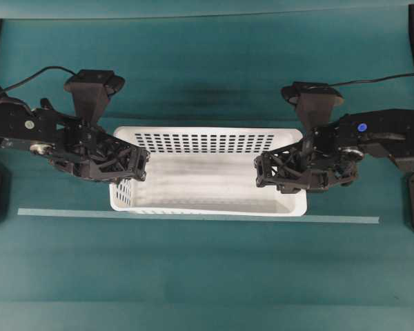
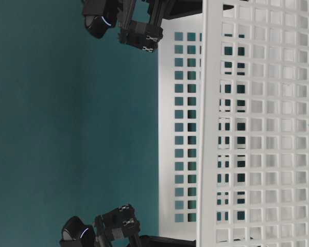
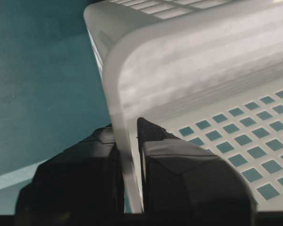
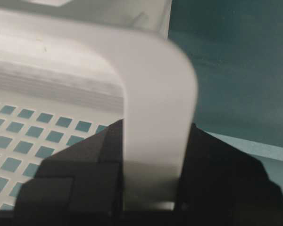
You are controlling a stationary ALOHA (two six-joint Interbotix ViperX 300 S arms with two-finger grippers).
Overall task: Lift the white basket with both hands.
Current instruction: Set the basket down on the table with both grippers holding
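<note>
Fingers of both grippers, left (image 1: 139, 165) and right (image 1: 262, 171), clamp the white basket (image 1: 207, 141) end walls.

The white basket (image 1: 207, 181), rectangular with perforated walls and a solid floor, sits upright, open side up, each short end wall pinched at its rim.

White basket (image 1: 207, 181) interior open between left gripper (image 1: 139, 165) and right gripper (image 1: 262, 172); teal table (image 1: 207, 276) bare all round.
</note>
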